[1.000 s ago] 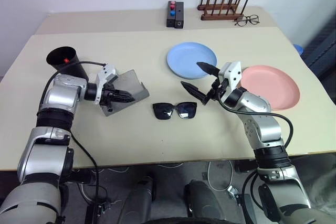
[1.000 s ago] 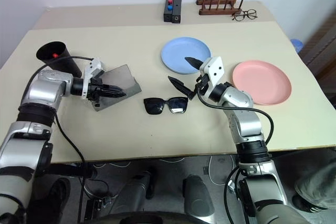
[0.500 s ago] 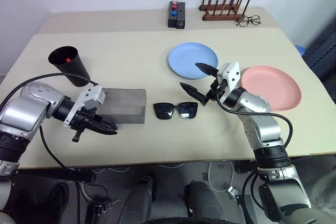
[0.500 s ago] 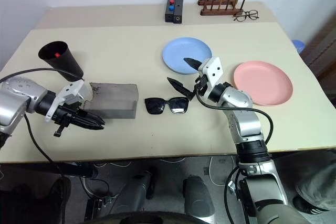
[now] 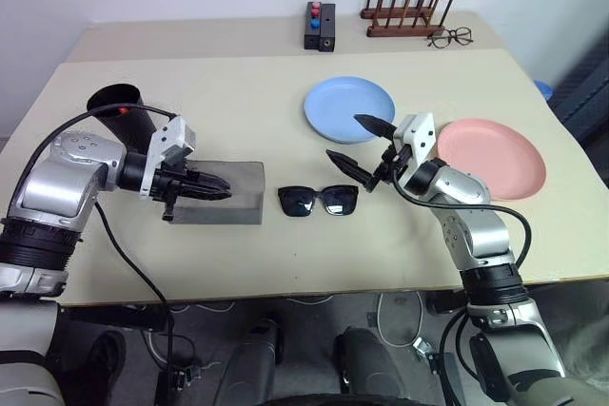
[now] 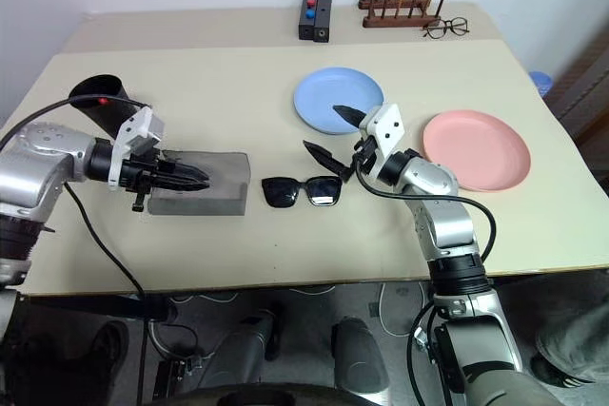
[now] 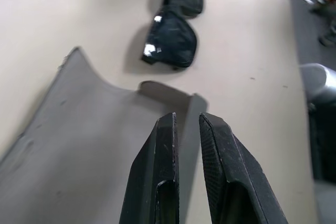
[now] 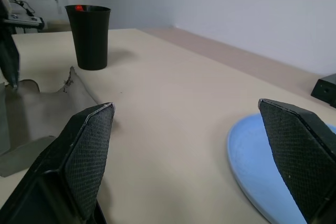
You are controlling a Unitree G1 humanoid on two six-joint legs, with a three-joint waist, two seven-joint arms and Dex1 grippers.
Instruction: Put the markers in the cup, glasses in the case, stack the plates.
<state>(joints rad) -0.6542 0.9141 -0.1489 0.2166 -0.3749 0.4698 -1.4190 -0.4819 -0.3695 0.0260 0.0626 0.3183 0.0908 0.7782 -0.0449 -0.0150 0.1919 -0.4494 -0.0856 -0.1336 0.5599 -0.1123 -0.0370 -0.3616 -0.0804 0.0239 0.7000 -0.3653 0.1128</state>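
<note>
Overhead stereo view of the beige tabletop (image 5: 238,102). We found the left gripper (image 5: 221,188) at centre left, its two black fingers nearly together with a narrow gap and nothing between them, poised over the grey rectangular felt case (image 5: 233,199); in the left wrist view the flap (image 7: 79,145) lay spread beneath the fingertips. The right gripper (image 5: 354,145) hung right of centre with its fingers wide apart and empty, just above and right of the black-framed dark-lens sunglasses (image 5: 318,201), which lay at centre, unpacked. The tall black tapered tumbler (image 5: 124,111) stood at upper left with a red-capped marker (image 6: 101,100) inside. The light blue round plate (image 5: 348,108) and the salmon pink round plate (image 5: 490,157) sat apart at right, unstacked.

We judged the chief risk to be the limp flap falling shut, or the light case sliding under the fingertips, before the sunglasses arrived. The open right fingers could also nudge the blue plate's rim close behind them. Free tabletop lay along the lower edge and in the upper centre; the tumbler stood close behind the left arm.
</note>
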